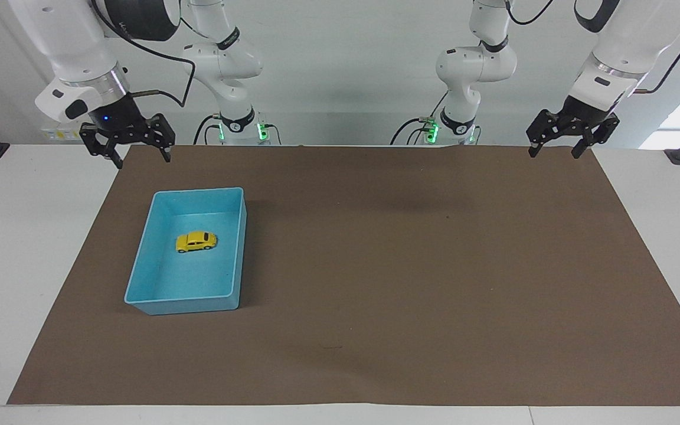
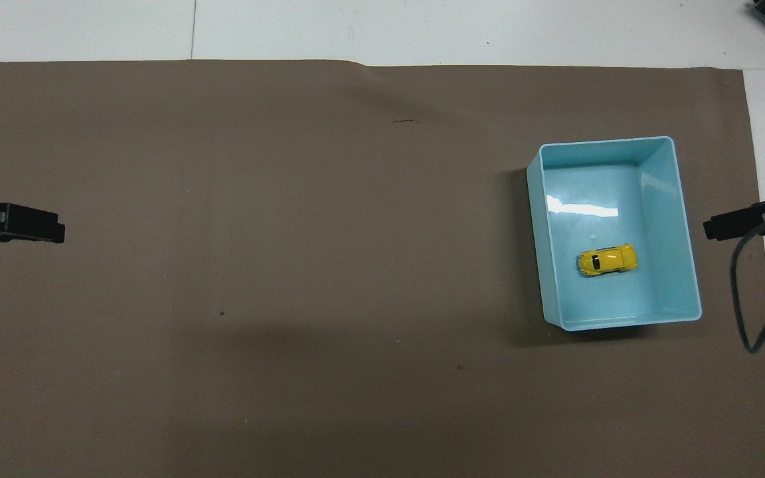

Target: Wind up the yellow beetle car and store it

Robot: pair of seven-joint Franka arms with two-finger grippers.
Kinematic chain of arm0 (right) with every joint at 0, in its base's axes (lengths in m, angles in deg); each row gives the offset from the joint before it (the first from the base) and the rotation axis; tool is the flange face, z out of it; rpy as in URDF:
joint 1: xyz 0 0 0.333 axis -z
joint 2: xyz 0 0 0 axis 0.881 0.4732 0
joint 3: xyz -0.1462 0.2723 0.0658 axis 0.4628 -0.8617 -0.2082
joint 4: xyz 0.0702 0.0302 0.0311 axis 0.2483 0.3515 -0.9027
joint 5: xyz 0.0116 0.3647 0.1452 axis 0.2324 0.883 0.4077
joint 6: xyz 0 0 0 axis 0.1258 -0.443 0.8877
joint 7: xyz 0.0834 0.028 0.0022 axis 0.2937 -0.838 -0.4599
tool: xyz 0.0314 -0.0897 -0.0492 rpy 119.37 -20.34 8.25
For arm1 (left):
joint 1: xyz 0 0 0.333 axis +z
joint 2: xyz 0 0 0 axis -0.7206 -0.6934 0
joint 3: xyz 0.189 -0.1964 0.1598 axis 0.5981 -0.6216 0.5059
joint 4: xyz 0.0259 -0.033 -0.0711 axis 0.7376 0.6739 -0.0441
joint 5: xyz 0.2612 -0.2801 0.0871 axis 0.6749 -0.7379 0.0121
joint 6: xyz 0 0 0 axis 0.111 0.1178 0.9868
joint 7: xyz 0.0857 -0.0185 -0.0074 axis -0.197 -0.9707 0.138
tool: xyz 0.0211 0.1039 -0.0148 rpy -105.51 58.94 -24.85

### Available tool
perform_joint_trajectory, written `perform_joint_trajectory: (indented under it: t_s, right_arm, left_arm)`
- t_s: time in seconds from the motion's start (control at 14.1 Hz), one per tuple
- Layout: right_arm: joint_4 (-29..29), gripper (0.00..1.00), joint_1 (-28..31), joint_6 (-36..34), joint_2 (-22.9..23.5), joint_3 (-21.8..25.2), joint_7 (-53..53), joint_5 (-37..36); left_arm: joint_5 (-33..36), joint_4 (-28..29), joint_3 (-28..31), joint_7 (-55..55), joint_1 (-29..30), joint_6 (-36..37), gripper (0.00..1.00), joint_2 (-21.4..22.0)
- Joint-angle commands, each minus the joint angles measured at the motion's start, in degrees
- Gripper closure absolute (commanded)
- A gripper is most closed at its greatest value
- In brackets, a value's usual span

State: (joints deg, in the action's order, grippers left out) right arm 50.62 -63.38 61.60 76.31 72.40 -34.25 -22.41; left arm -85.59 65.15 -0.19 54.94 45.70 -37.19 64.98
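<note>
A: Where is the car (image 1: 196, 241)?
B: It lies in the blue tray (image 1: 140, 270), on its wheels, a little nearer to the robots than the tray's middle.
A: And the right gripper (image 1: 129, 148)?
B: It hangs near the tray, over the mat's (image 1: 411, 271) edge, jaws apart, holding nothing.
A: The left gripper (image 1: 555, 147)?
B: Well apart from the tray, also spread and empty.
</note>
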Motion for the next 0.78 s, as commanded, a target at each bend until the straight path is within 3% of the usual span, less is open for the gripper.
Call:
perform_joint_trajectory:
  t_s: [0.0,0.14,0.71]
  right_arm:
    - [-1.46,0.0,-0.4,-1.4,0.8,-0.47,7.83,-0.34]
    - [-3.03,0.0,-0.4,-1.66,0.8,-0.74,12.87,-0.6]
    - [-3.48,0.0,-1.37,-1.93,0.71,-0.83,12.71,0.71]
  left_arm:
    - [-0.9,0.22,-0.04,-0.32,0.49,0.68,0.0,0.43]
    - [-0.9,0.22,-0.04,-0.32,0.49,0.77,0.0,0.43]
    - [-0.9,0.22,-0.04,-0.32,0.49,0.68,0.0,0.43]
